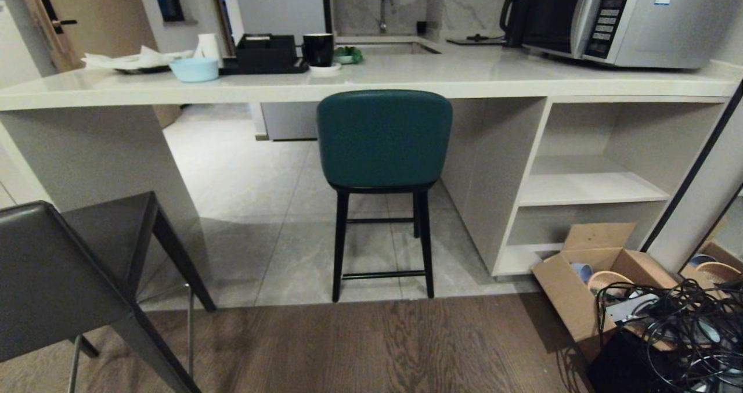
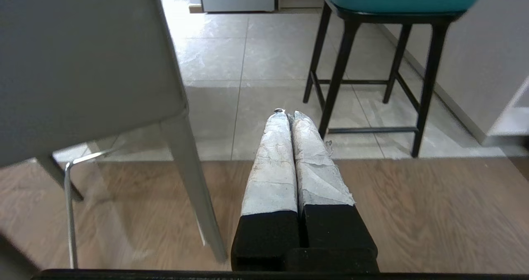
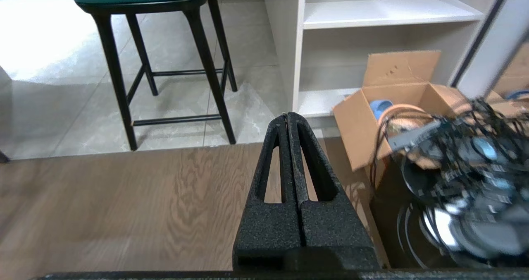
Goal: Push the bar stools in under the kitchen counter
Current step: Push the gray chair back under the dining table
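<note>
A teal bar stool with thin black legs stands pushed in against the kitchen counter, its back just in front of the cream slab's edge. A boxy dark grey bar stool stands out from the counter on the wood floor at the near left. Neither arm shows in the head view. My left gripper is shut and empty, low over the wood floor, with the grey stool close beside it and the teal stool's legs ahead. My right gripper is shut and empty, facing the shelf cubbies.
An open cardboard box and a tangle of black cables lie on the floor at the right, below the shelf cubbies. On the counter stand a microwave, a black mug, a pale blue bowl and a black tray.
</note>
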